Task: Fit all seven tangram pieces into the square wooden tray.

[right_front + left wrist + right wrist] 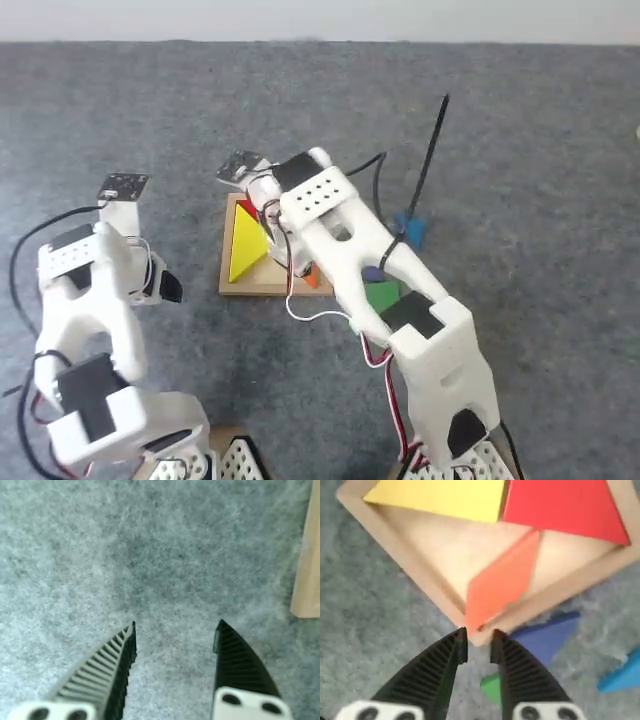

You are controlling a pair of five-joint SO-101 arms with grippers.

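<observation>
The square wooden tray [420, 575] holds a yellow triangle [445, 497] and a red triangle [560, 505] side by side. An orange parallelogram [502, 582] lies slanted in it, one tip at the tray's corner rim. My right gripper [478, 647] hovers just outside that corner, its fingers a narrow gap apart with nothing between them. From above, the right arm covers much of the tray [245, 285]. A dark blue piece [547, 635], a green piece [491, 687] and a light blue piece [622, 675] lie on the carpet. My left gripper [175, 635] is open over bare carpet beside the tray.
Grey carpet covers the whole surface. The tray's edge [306, 570] is close to the left gripper. A black cable tie [432, 150] sticks up off the right arm. The light blue piece [410, 230] and green piece [382, 293] sit to the right of the tray.
</observation>
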